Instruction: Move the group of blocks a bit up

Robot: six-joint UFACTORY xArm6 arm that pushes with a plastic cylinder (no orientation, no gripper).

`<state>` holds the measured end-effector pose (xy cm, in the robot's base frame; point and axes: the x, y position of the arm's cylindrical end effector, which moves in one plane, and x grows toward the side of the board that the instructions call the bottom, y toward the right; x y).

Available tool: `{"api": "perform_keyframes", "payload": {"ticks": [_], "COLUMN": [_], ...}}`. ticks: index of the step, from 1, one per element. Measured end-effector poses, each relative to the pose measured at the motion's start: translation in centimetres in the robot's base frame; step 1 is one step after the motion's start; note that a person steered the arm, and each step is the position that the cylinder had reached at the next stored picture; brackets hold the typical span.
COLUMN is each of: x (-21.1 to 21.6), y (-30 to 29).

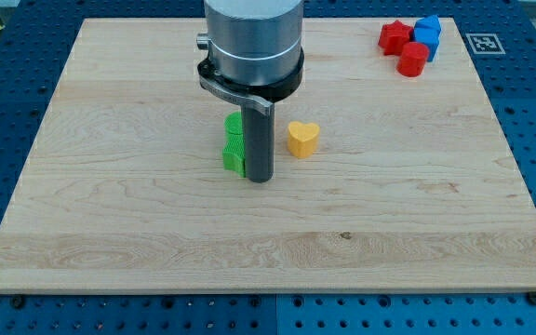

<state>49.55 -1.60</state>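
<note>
Wooden bench [110,233] seen across most of view. No jaws fitted; state not applicable, only rod. Rod's tip [261,179] planted at bench centre, touching right side of green blocks [234,147], two stacked in line. Yellow heart block [302,138] just beside, right of rod. Group judged light, rigid, prone to sliding apart; push best applied from below, centred. Red blocks [404,48] and blue blocks [427,33] clustered well apart at view's top right.
</note>
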Motion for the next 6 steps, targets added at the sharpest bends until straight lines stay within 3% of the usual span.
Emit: {"api": "perform_keyframes", "payload": {"ticks": [1,3,6], "x": [1.7,0.5,-2.1], "y": [-0.5,-4.2,-0.7]}}
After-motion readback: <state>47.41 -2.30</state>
